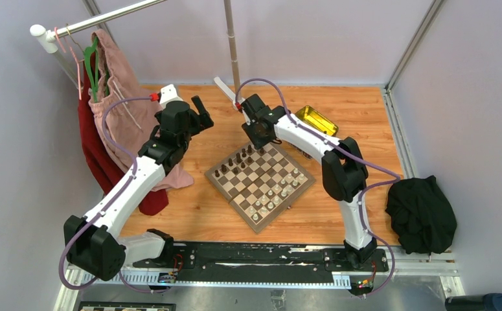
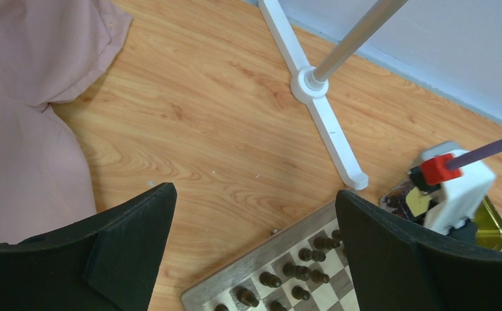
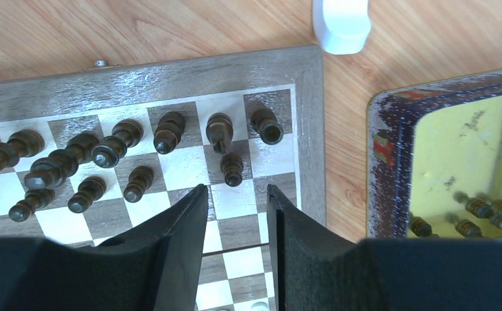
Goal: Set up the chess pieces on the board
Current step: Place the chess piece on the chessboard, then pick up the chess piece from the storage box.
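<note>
The board (image 1: 230,202) lies turned cornerwise at the table's middle. Dark chess pieces (image 1: 238,162) stand along its far-left side and pale ones (image 1: 280,189) along its near-right side. My right gripper (image 1: 259,139) hovers over the board's far corner. In the right wrist view this gripper (image 3: 235,191) is open with nothing between its fingers, and a dark pawn (image 3: 233,170) stands just beyond the tips on the board (image 3: 170,71). My left gripper (image 2: 254,194) is wide open and empty above bare wood, left of the board's corner (image 2: 227,272).
A yellow-gold tin (image 3: 455,155) with several dark pieces inside sits just beyond the board's right edge. A white rack foot (image 2: 326,123) and its pole (image 1: 233,45) stand behind the board. Pink and red garments (image 1: 115,123) hang at the left, and a black cloth (image 1: 422,214) lies at the right.
</note>
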### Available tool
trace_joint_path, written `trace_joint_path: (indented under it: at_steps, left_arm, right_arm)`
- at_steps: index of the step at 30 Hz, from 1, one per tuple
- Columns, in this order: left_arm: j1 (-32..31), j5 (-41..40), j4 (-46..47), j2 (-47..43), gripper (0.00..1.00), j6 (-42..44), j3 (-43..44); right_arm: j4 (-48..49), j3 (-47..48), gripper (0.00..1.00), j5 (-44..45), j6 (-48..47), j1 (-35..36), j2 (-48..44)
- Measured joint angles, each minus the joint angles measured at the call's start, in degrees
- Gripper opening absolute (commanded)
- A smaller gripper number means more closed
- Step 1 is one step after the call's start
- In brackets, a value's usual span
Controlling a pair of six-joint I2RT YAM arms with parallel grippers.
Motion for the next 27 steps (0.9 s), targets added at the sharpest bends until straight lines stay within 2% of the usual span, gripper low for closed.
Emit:
trace_joint_path:
  at_steps: [6, 16, 22, 27]
  left_arm:
    - [0.00, -0.50, -2.14, -0.46, 1.00, 0.39, 0.00]
    - [0.00, -1.46, -2.56, -3.08, 1.00, 0.55, -1.53]
    - [-0.09, -1.14, -2.05, 0.55, 1.00, 0.00, -1.62]
    - [-0.79, -1.29, -2.03, 4.59, 1.00, 0.02, -0.33]
  right_arm:
    - [0.00, 0.00, 0.48, 1.68, 0.00, 0.09, -2.86]
    - [-0.04, -3.52, 0.50, 5.16, 0.50, -0.98, -11.52]
    - [0.22, -8.85, 0.50, 5.46, 2.73, -7.93, -16.96]
    - [0.79, -11.93, 0.50, 5.40, 4.96, -16.31, -17.53]
